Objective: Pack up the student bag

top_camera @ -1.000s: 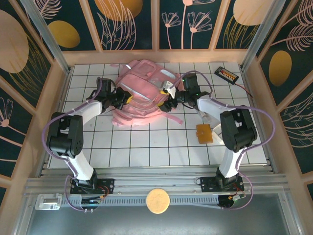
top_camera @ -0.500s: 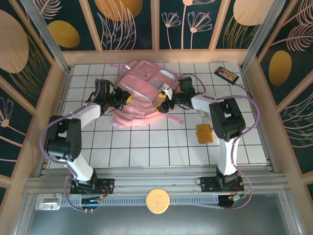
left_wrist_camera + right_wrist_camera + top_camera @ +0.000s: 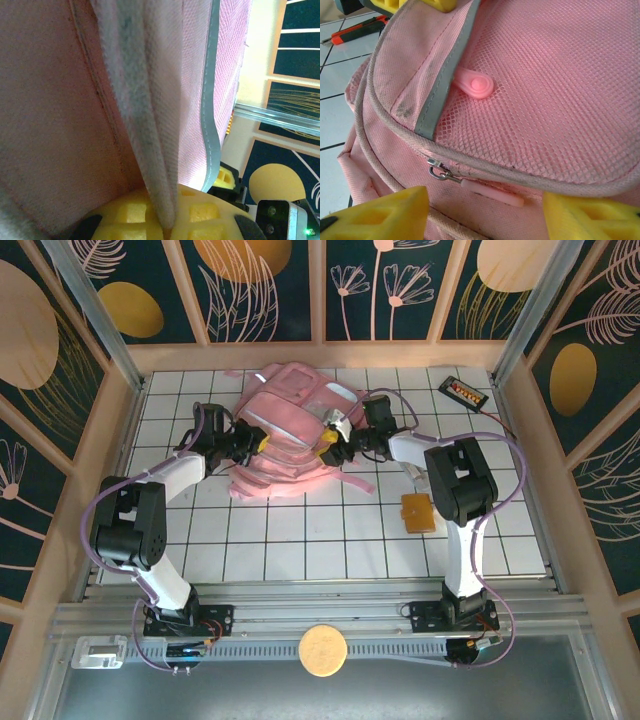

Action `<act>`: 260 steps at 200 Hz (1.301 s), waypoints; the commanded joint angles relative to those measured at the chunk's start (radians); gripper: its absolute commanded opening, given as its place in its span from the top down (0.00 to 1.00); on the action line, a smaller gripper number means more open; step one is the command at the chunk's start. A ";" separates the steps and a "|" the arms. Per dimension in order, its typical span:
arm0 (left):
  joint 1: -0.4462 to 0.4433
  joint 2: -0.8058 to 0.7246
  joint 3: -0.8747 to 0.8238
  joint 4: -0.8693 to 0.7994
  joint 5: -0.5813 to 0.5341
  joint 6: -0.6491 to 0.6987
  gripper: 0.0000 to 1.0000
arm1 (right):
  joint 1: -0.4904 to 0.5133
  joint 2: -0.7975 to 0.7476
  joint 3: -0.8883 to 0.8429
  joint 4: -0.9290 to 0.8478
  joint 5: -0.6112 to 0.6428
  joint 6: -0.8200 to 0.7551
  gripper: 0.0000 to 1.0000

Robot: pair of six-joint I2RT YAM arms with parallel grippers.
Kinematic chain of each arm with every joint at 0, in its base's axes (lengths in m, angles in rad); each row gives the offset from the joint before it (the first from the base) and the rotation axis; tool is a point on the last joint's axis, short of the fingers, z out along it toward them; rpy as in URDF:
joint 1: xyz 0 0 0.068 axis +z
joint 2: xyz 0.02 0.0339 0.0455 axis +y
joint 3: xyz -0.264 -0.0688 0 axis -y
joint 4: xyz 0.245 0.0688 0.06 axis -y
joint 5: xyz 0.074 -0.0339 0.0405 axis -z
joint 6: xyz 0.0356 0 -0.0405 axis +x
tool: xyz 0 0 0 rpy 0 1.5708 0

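Note:
The student bag (image 3: 290,430) lies flat at the back middle of the tiled table, pale pink with a mesh front pocket (image 3: 555,90). My left gripper (image 3: 257,443) is at the bag's left side. Its yellow pads (image 3: 125,215) are shut on a fold of the bag's piped edge (image 3: 150,150). My right gripper (image 3: 329,445) is at the bag's right side and stands open. Its yellow fingertips (image 3: 380,215) flank a pink zipper pull (image 3: 492,192) without touching it. A round pink tab (image 3: 476,85) lies on the mesh higher up.
A flat orange-brown case (image 3: 418,511) lies on the tiles in front of the right arm. A black device with orange parts (image 3: 463,392) sits at the back right. An orange-and-black tool (image 3: 355,31) lies on the tiles beyond the bag. Wooden walls enclose the table.
My right gripper has shifted slightly left onto the bag and its jaws have narrowed around the zipper pull. The left gripper has kept its grip and place.

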 commanded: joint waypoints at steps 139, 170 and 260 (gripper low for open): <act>0.001 -0.034 -0.009 0.054 0.030 -0.037 1.00 | 0.057 -0.107 -0.048 -0.105 0.142 -0.119 1.00; -0.005 -0.037 -0.014 0.094 0.003 -0.072 1.00 | 0.095 -0.171 -0.049 -0.169 0.187 -0.096 1.00; -0.143 -0.055 -0.083 0.275 -0.157 -0.228 1.00 | 0.313 -0.163 0.088 -0.297 0.489 0.371 1.00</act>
